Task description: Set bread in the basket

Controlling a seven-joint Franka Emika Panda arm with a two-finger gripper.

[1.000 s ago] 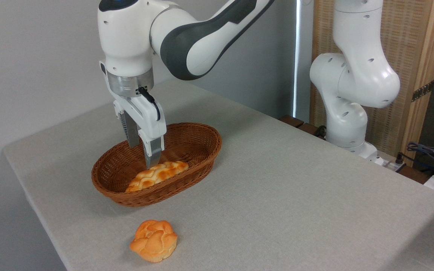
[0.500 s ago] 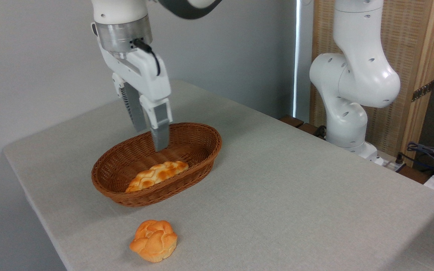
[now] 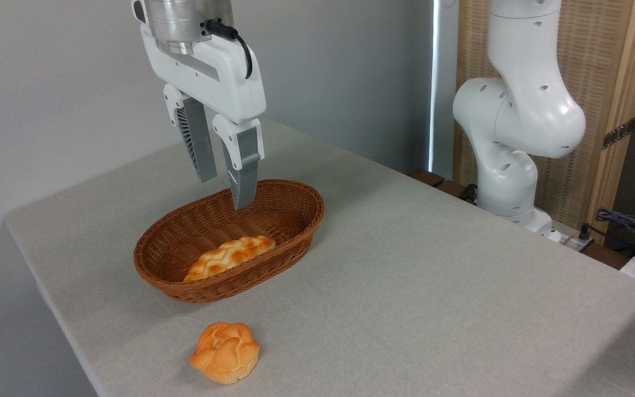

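The long braided bread lies inside the oval brown wicker basket, along its near wall, with its lower edge hidden by the rim. My gripper hangs above the basket's back half, well clear of the loaf. Its two grey fingers stand apart and nothing is between them.
A small round knotted orange bun sits on the grey table in front of the basket, near the front edge. The arm's white base stands at the table's far right. Cables lie beyond the right edge.
The gripper has risen from just over the loaf to above the basket rim and shifted a little right. The bread stays in the basket where it lay.
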